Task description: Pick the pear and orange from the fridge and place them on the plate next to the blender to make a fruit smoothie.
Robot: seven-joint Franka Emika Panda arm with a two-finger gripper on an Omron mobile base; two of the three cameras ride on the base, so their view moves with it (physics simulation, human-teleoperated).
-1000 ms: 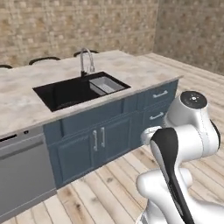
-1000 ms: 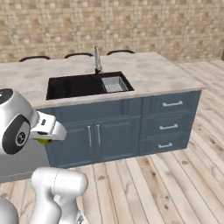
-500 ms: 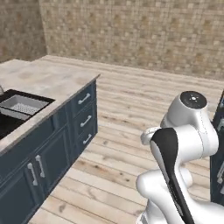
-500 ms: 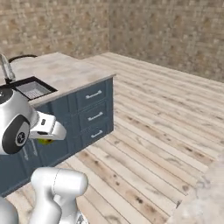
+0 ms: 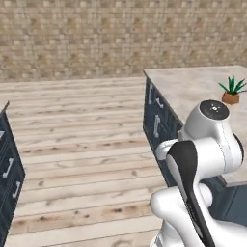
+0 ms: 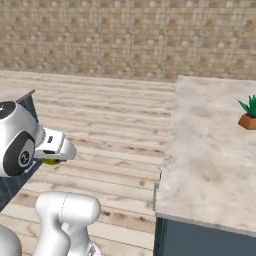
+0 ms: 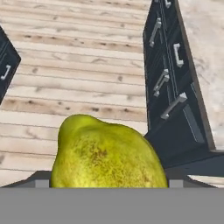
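Base has swung round: the sink cabinets seen a second ago are gone, and a worktop (image 6: 210, 165) with a potted plant (image 6: 248, 116) now sits at 3 o'clock in the right base view. Pincer (image 6: 54, 159) is pinching the pear (image 7: 107, 154), carried low by the hand. Looks like transit toward the plate; orange not yet fetched.

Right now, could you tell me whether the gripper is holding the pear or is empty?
Holding it. The hand view shows the pear sitting right at the gripper, and the right base view shows yellow-green fruit under the hand.
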